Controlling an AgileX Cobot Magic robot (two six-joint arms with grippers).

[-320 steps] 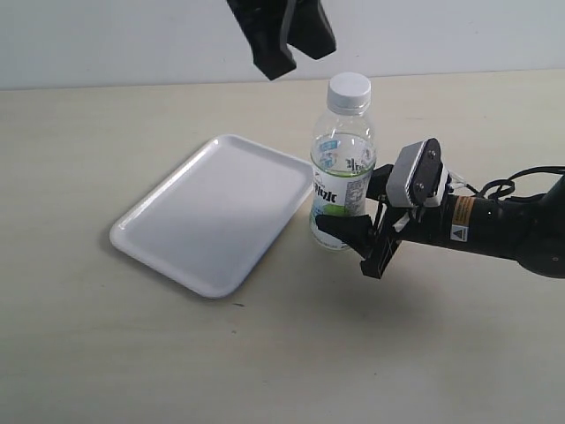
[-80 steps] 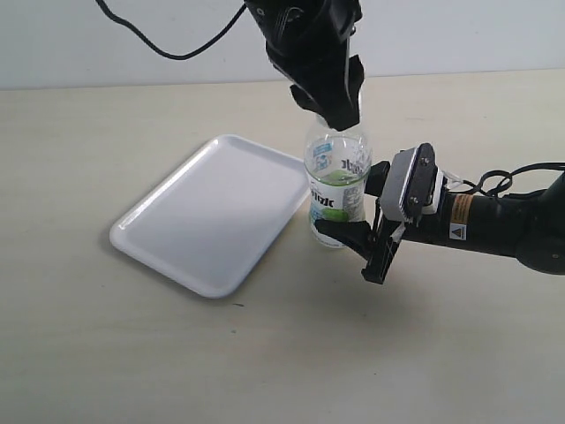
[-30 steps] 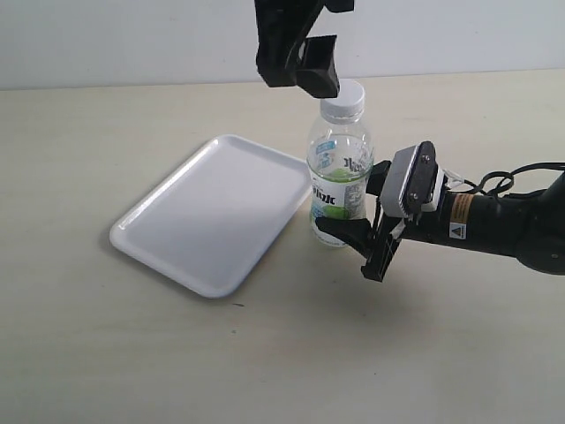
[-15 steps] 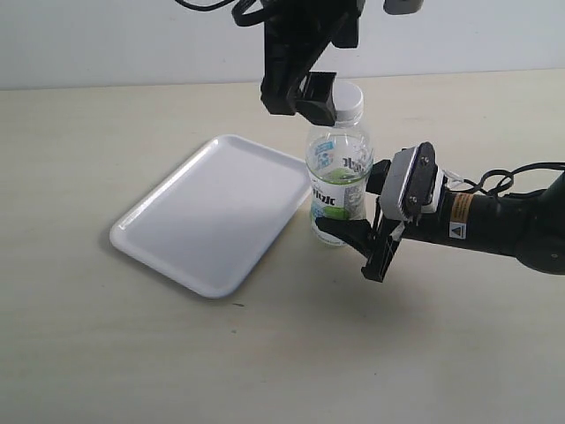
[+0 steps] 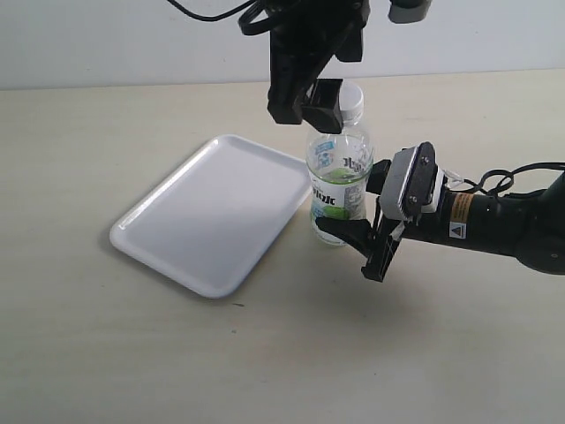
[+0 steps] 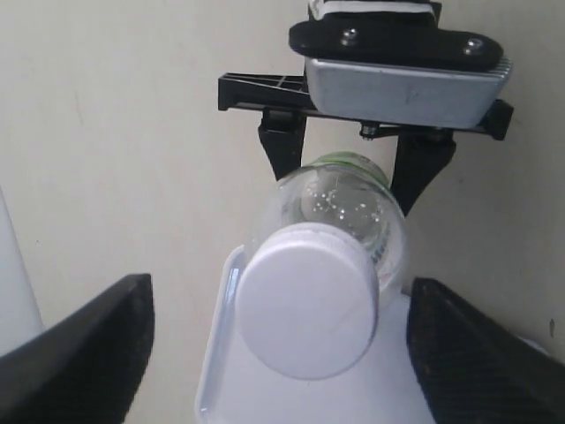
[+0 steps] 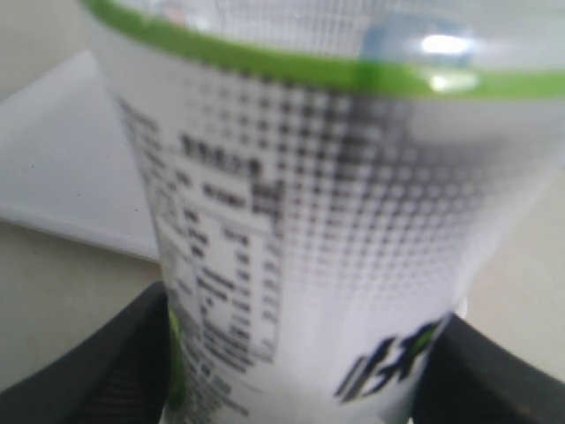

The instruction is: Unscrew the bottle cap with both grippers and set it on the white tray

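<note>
Beige tabletop [image 5: 132,353] carries the white tray [image 5: 203,212] at left. Just right of it stands the bottle [image 5: 340,181], its lower body clamped by the right gripper [image 5: 349,208]. The left gripper [image 5: 307,104] hovers with fingers spread wide either side of the bottle cap [image 6: 305,311], which sits on the neck.

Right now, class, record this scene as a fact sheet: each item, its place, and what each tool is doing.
Flat rectangular white plastic tray: on the pale beige table, nothing on it
Clear plastic drink bottle with lime label: upright on the table, beside the tray
Small round white ribbed bottle cap: on the bottle's neck
Black left tool: open, fingers either side of the cap, not touching
Black right tool: shut on the bottle's label
</note>
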